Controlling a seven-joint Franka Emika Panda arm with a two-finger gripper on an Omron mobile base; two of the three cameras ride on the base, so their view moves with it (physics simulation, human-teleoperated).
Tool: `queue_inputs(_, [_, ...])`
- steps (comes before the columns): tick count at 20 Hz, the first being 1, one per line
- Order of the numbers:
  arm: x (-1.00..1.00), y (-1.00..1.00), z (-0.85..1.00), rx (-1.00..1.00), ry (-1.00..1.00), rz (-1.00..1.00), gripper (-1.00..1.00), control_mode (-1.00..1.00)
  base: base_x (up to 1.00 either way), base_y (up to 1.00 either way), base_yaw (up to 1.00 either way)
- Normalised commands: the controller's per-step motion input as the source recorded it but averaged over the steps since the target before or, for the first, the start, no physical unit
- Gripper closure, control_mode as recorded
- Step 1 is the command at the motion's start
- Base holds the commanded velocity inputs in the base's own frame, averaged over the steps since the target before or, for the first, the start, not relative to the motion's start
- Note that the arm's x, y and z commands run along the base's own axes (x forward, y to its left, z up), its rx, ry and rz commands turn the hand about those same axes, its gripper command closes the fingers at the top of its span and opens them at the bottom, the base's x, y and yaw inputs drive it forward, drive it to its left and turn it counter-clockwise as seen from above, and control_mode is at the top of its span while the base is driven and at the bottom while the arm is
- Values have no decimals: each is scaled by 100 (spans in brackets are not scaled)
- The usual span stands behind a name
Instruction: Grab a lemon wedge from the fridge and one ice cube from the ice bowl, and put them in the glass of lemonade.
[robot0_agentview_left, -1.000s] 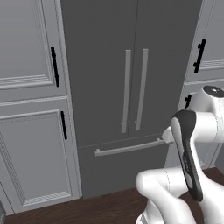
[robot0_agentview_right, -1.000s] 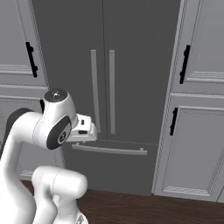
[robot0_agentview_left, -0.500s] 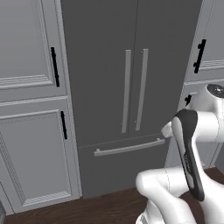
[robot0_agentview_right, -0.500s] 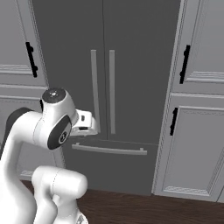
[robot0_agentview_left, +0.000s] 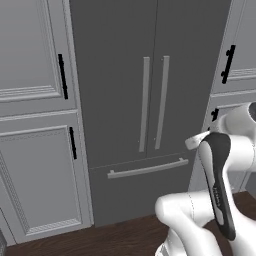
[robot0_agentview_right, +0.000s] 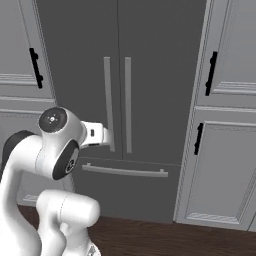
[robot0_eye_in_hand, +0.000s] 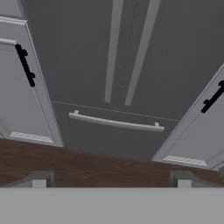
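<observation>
I face the fridge (robot0_agentview_left: 150, 100), dark grey, both doors shut, bottom drawer shut too. Two long light grey vertical handles (robot0_agentview_right: 116, 104) sit side by side at the door seam; a horizontal drawer handle (robot0_eye_in_hand: 116, 123) runs below them. Light grey panelled cabinets (robot0_agentview_left: 35, 130) flank the fridge on both sides, each with short black handles (robot0_agentview_right: 212, 73), upper and lower doors all closed. The floor (robot0_eye_in_hand: 87, 168) is dark brown wood planks, running right up to the cabinet bases. My white arm (robot0_agentview_right: 55, 150) is bent in front of the fridge, hand pointing at the doors, not touching them. My jaws (robot0_eye_in_hand: 111, 178) are spread wide, holding nothing, the two dark tips far apart at the bottom of the hand view, over the floor.
</observation>
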Motion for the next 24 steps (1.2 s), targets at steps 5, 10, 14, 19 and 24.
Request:
queue_inputs(5, [40,-7,25,0,-14,0,-100,-100,0,0,0])
queue_inputs(10, [43,-11,30,0,-1,-2,-100,-100,0,0,0])
queue_inputs(14, [59,-1,41,0,0,0,-100,-100,0,0,0])
queue_inputs(19, [60,0,22,10,-1,-4,-100,-100,0,0,0])
queue_inputs(24, [42,0,17,19,-1,-15,-100,-100,0,0,0])
